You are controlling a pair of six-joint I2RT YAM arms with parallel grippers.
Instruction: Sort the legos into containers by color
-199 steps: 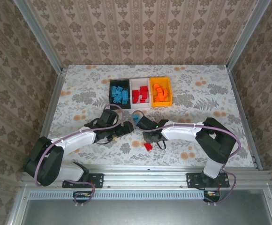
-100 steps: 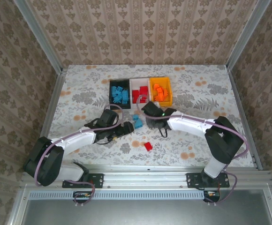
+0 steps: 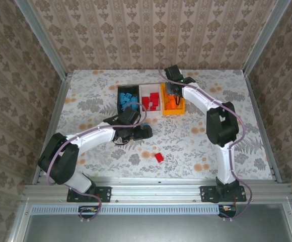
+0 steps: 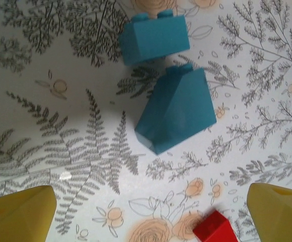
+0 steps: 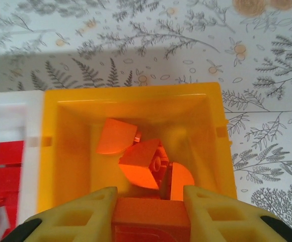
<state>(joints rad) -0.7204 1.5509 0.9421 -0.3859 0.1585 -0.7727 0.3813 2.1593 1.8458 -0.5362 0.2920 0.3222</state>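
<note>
My right gripper hangs over the orange-yellow bin, shut on an orange lego squeezed between its yellow fingers. Several orange legos lie inside that bin. In the top view the right gripper is above the orange-yellow bin, beside the white bin and black bin. My left gripper stands open low over the table, with two blue legos lying just ahead of it. A red lego lies near its right finger. The left gripper is at mid-table.
Red legos fill the white bin and blue ones the black bin. One red lego lies loose on the flowered cloth in front. Metal rails and patterned walls bound the table.
The right arm has swung from mid-table up and back to above the orange-yellow bin, carrying the orange lego. The left gripper has slid right, over the blue legos.
</note>
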